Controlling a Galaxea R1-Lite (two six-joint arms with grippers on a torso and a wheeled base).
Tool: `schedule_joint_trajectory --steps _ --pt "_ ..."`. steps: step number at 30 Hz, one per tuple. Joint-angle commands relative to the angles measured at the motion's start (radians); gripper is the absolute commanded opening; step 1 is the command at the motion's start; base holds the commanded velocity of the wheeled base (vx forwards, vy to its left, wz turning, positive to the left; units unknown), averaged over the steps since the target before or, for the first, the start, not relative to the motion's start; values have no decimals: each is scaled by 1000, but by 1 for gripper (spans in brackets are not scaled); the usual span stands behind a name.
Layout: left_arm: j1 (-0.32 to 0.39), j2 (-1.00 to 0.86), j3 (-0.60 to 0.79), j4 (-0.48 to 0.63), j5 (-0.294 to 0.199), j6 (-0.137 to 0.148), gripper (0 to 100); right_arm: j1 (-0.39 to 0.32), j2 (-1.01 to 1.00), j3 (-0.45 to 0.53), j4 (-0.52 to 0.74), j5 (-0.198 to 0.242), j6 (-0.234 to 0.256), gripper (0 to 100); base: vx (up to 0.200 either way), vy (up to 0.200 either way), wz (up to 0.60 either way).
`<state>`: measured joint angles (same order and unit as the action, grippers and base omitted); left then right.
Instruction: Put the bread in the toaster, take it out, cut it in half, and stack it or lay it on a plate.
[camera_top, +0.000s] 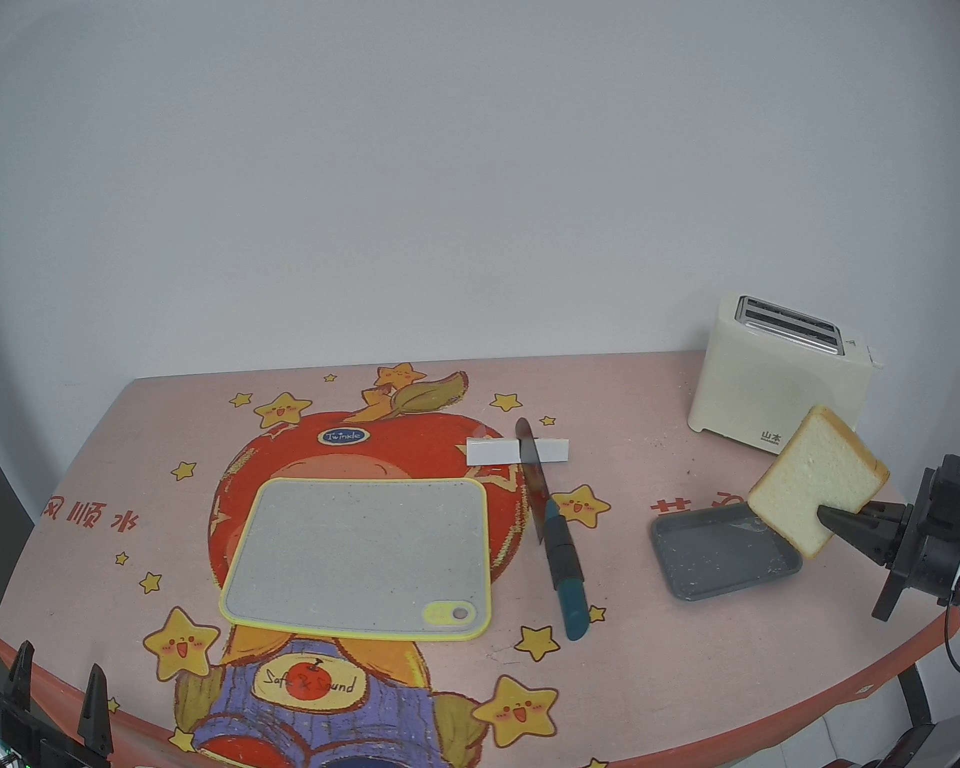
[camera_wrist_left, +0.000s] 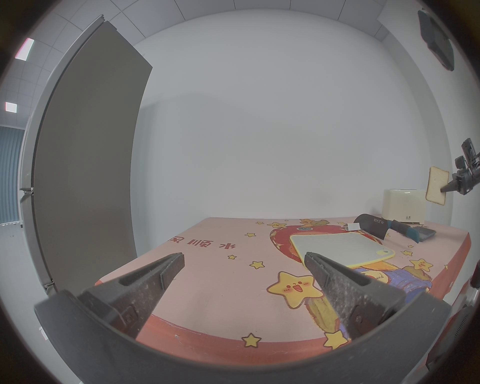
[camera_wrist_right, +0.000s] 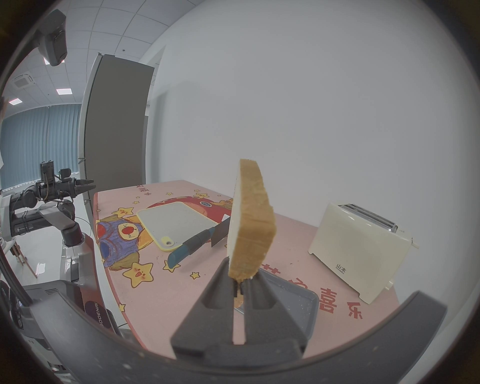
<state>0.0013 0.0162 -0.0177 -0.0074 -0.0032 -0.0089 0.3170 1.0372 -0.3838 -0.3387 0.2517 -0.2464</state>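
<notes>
Now logged: bread (camera_top: 818, 478) pinched at its lower edge in right gripper (camera_top: 832, 517), pressed together on the slice. Held clear of the bench (camera_top: 640, 660), tilted on one corner, over the right end of the grey tray (camera_top: 712, 556) and just in front of the toaster (camera_top: 775, 385). Noted toaster at far right of bench, slots facing up.

Writing: found small dark print low on toaster's near side, reading "山本". Found red characters on the bench cover near the left edge and again beside the tray, the latter partly hidden by it. Also a blue oval label on the big apple picture, and script with a small apple on the purple patch at the near edge. The rest left unread.

Surroundings: seen white strip (camera_top: 517, 451), apparently blank, with knife (camera_top: 553, 535) blade laid across it. Located knife between board (camera_top: 360, 555) and tray, teal handle toward near edge, touching neither. Found board flat at mid-bench, grey with yellow rim.

Recorded left gripper (camera_wrist_left: 244, 257) spread wide at near left corner of bench, well apart from bread.
</notes>
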Motion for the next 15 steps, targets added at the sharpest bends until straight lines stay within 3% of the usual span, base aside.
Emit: schedule_joint_trajectory --steps 1,15 --pt "0 -7 18 0 2 0 100 1 1 0 0 0 -1 0 0 -200 0" --pt "0 -5 18 0 2 0 100 1 1 2 0 0 -1 0 0 -200 0"
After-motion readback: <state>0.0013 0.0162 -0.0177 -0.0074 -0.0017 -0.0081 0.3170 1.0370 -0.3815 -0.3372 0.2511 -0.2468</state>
